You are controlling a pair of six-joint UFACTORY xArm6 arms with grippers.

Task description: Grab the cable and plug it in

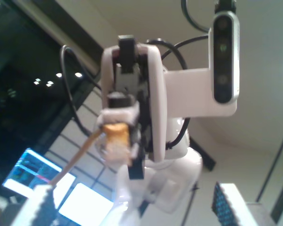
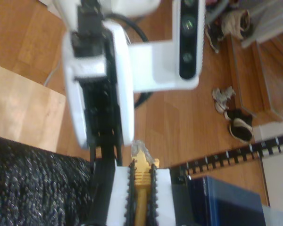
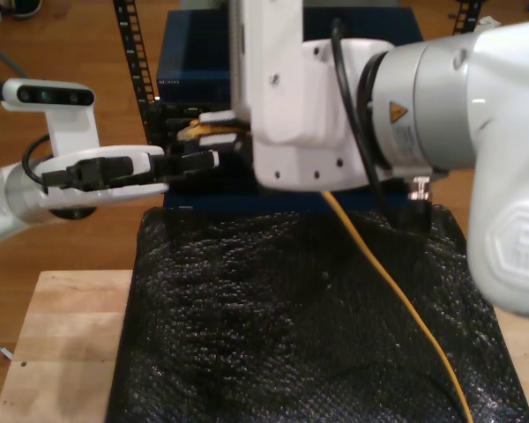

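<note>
– Cable (image 3: pixel 397 291) first: where does it lie?
– It comes in at the lower right of the exterior view and runs as a thin yellow-orange line up and leftward across the black mat (image 3: pixel 247 308), then passes behind the big white arm (image 3: pixel 317 97). Its plug (image 3: pixel 192 130) comes out at upper centre-left.
– Who has the plug?
– My second gripper (image 2: pixel 142 181) is clenched on it. The ribbed pads (image 2: pixel 118 188) press on either side, and the clear tip pokes out past them.
– And the other claw?
– My first gripper (image 3: pixel 198 161) reaches in from the exterior view's left, just below the plug. Its pads stand wide apart with nothing between them, so it is released.
– Which way does the plug point?
– Its long axis lies along the second gripper's fingers, and the tip faces the first gripper's arm, towards the exterior view's left.
– Room to move?
– The near mat is bare apart from the cable. Light wooden table (image 3: pixel 62 335) shows along the mat's left edge, with wood floor (image 3: pixel 79 44) beyond. Farther back it is crowded: both grippers sit close in front of a dark blue box (image 3: pixel 185 62).
– Any writing?
– A yellow warning triangle (image 3: pixel 397 113) on the big arm's joint, with no legible words.
</note>
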